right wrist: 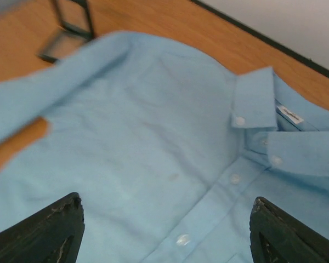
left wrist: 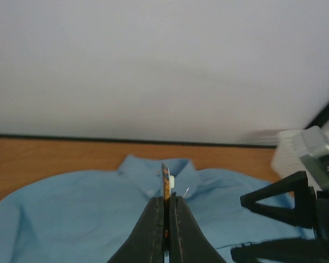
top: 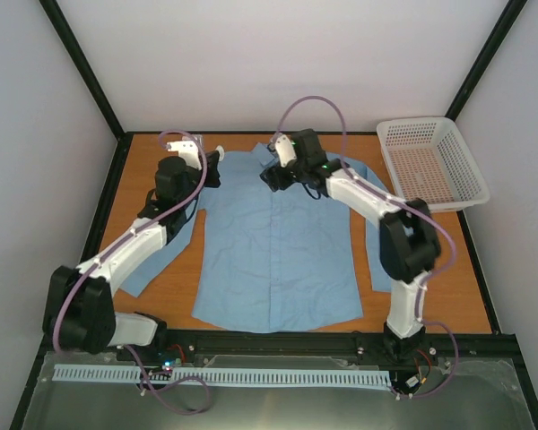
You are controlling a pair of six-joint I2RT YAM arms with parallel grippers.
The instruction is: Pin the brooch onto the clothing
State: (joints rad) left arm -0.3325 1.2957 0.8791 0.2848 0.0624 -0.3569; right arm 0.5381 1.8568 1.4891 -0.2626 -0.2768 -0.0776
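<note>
Where your left gripper (left wrist: 165, 201) is pressing its 2 fingers together, it is pinching the brooch (left wrist: 165, 178) edge-on, with the thin disc sticking up just past the fingertips. Directly beyond those tips the clothing (left wrist: 71, 213) is lying flat. Its collar (left wrist: 153, 167) is sitting straight ahead of the brooch, and a white label (left wrist: 171, 181) is showing inside it. You cannot tell from this view whether the brooch is touching the fabric. Off to the right of these fingers, your right gripper (left wrist: 237, 227) is hovering over the same shirt front. Farther on, the orange table (left wrist: 44, 156) is running up to a pale wall (left wrist: 164, 66).

Your right gripper is holding its 2 fingers spread wide with nothing between them. Just below the gap the blue cloth is spreading out, and a line of 3 white buttons (right wrist: 182, 239) is climbing away to the right toward the collar. From above, this gripper is hanging over the collar area, with the left gripper near it on its left. The white mesh basket (top: 430, 161) is resting well apart on its right, at the table's far corner.
</note>
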